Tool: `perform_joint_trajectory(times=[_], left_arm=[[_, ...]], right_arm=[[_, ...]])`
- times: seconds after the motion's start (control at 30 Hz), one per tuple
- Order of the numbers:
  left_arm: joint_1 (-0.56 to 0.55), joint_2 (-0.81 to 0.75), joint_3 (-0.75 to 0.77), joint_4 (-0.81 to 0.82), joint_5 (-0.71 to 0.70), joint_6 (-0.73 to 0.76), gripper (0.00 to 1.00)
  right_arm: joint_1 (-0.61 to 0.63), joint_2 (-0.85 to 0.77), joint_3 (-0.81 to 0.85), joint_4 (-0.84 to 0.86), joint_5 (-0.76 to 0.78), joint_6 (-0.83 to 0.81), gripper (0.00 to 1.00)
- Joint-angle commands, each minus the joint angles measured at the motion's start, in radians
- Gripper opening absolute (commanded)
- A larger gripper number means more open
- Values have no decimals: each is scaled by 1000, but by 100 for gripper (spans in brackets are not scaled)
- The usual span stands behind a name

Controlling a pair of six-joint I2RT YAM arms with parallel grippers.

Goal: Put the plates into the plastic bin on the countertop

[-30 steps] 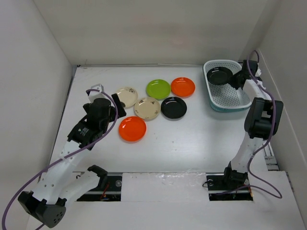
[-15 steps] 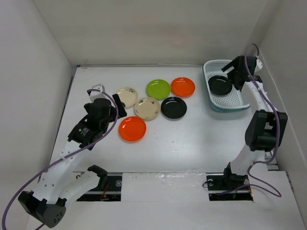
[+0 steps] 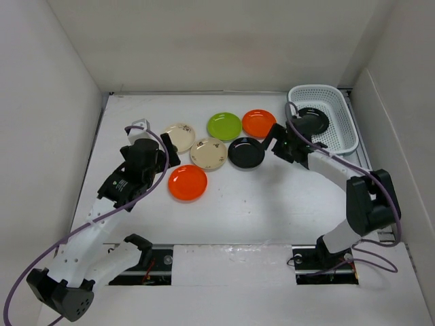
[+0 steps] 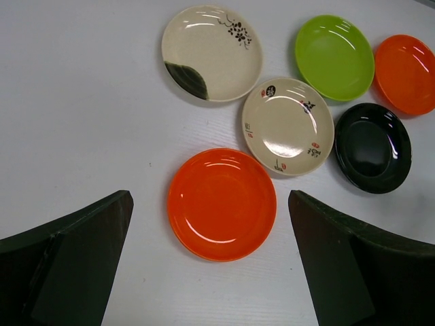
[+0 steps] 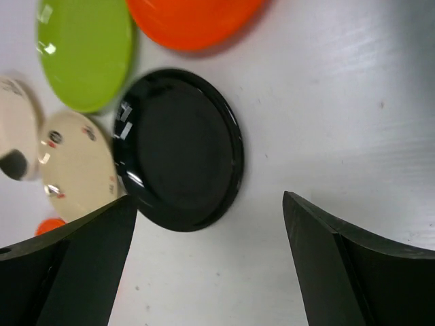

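Note:
Six plates lie on the countertop (image 3: 231, 204): two cream ones (image 3: 180, 137) (image 3: 208, 153), a lime green one (image 3: 224, 125), an orange one (image 3: 259, 123), a black one (image 3: 246, 152) and a nearer orange one (image 3: 187, 182). Another black plate (image 3: 312, 121) lies inside the plastic bin (image 3: 314, 88) at the back right. My right gripper (image 3: 274, 141) hovers open just right of the black countertop plate (image 5: 178, 149); nothing sits between its fingers (image 5: 326, 258). Over the near orange plate (image 4: 221, 203) my left gripper (image 4: 209, 204) hangs open and empty.
White walls close in the countertop on the left, back and right. The bin sits against the right wall. The six loose plates cluster tightly between the two arms, some nearly touching. A purple cable loops off each arm.
My right gripper opened, left the black plate in the bin, and swung left and down to the black plate on the countertop. The bin shifted and straightened slightly. The left arm stayed still.

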Motion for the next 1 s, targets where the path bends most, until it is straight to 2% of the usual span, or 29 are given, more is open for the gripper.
perform_joint_trajectory(times=[0.0,0.13,0.23,0.27,0.5,0.6,0.63,0.67,0.77,0.97], left_arm=[[1,-3,-2,27,10,13,100],[1,-3,-2,27,10,13,100],[1,-3,-2,27,10,13,100],[1,-3,-2,27,10,13,100],[1,-3,-2,27,10,13,100],[1,-3,-2,27,10,13,100],[1,-3,-2,27,10,13,100],[1,-3,-2,27,10,13,100],[1,-3,-2,27,10,13,100],[1,-3,-2,27,10,13,100]], right_arm=[[4,36,-19,123,-54,-23,93],[4,119,-38,167,-91,-34,87],[4,187,-38,199,-116,-34,76],[-5,203,-38,199,-134,-34,68],[-6,286,-38,222,-134,-15,44],[-15,311,-29,222,-134,-15,23],[-24,311,-29,222,-134,-3,8],[-33,311,-38,222,-134,-3,1],[-42,283,-61,222,-123,8,0],[-42,21,-73,95,-21,40,0]])
